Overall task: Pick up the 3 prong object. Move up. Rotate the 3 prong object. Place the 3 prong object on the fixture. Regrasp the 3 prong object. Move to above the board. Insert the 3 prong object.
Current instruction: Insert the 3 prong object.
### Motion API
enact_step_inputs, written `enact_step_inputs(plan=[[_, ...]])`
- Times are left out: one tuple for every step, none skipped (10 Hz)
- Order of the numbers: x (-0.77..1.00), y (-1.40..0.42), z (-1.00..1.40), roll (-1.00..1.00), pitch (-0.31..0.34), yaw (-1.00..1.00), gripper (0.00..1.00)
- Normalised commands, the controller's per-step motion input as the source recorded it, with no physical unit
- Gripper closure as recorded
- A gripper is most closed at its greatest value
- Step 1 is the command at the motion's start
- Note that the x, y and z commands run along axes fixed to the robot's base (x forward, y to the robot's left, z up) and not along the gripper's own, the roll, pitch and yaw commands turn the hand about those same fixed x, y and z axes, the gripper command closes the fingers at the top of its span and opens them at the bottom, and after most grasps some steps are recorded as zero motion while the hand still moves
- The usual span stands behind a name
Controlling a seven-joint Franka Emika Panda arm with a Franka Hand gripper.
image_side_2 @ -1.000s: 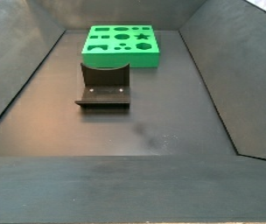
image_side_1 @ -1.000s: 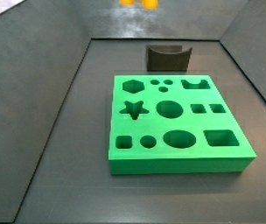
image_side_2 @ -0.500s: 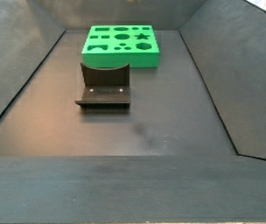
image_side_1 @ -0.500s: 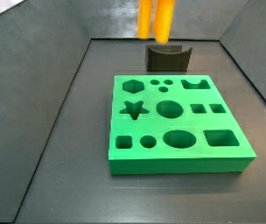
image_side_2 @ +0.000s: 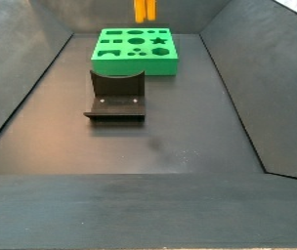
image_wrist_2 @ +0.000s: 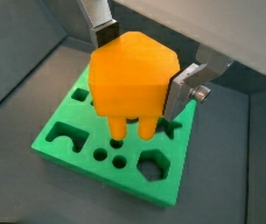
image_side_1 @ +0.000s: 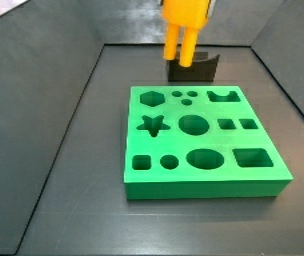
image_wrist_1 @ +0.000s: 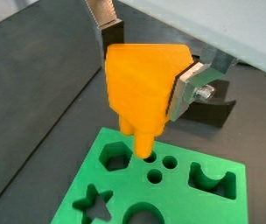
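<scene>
The gripper (image_wrist_1: 159, 83) has its fingers (image_wrist_1: 194, 83) clamped on the body of the 3 prong object (image_wrist_1: 142, 83), which looks a stiff, light, smooth plastic piece, prongs hanging below them above the board (image_wrist_1: 182, 188).

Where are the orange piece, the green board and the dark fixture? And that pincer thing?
3 prong object (image_wrist_2: 129, 74): wrist view, its body.
Board (image_side_1: 202, 185): side view, bare top.
Fixture (image_side_2: 114, 101): side view, upright.
Pincer (image_wrist_1: 142, 83): wrist view, shut on the 3 prong object.

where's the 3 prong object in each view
Wrist views: 3 prong object fills the centre, clamped in the gripper, prongs down over the board.
Side views: at top edge.
Shared landmark: the fixture.
</scene>
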Motion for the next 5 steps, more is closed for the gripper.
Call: enact_step_inputs(plan=[[0.03,0.25,-0.29,0.0,0.05,-0.77,1.0],[0.02,0.25,-0.28,-0.01,0.043,-0.77,1.0],[0.03,0.28,-0.27,0.0,0.051,-0.74,1.0],[0.12,0.22,-0.2,-0.01,0.076,-0.67,1.0],[0.26,0.12,-0.19,-0.07,0.081,-0.51,1.0]])
